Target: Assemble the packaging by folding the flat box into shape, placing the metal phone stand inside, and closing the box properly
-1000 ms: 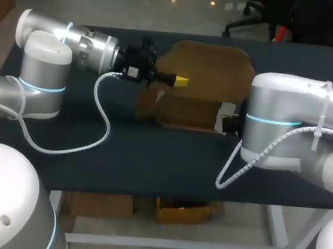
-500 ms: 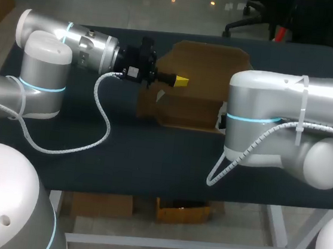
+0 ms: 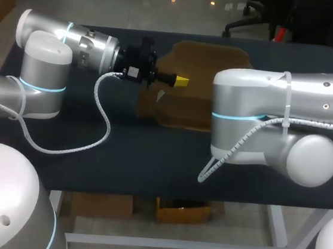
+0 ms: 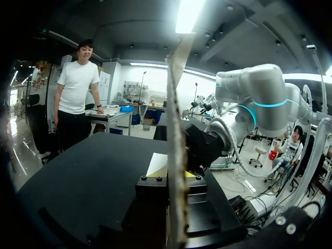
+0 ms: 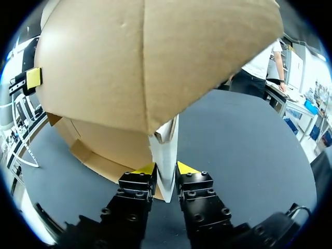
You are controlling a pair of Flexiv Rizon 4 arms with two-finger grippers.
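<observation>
a: where is the box (image 3: 199,74)?
b: in the middle of the surface (image 3: 121,155), toward the far side. it is brown card, partly folded, with one big flap up and the rest lying low.
a: why is it worked from two sides?
b: i think so it can't slide or flop while the walls get bent into shape. one gripper can keep it steady while the other folds.
a: what about the left gripper (image 3: 180,80)?
b: it is pinched on the thin edge of a flap at the box's left side. the card stands right between its fingers.
a: and the right gripper (image 5: 166,171)?
b: it is part open around a pale flap on the side across from the left gripper. the big brown wall rises over it. from above, the right arm (image 3: 276,113) hides it.
a: how do the arms lie?
b: the left arm (image 3: 73,48) comes in flat from the left, wrist pointing sideways at the box. the right arm comes in high from the right, elbow bent, reaching in toward the middle.
</observation>
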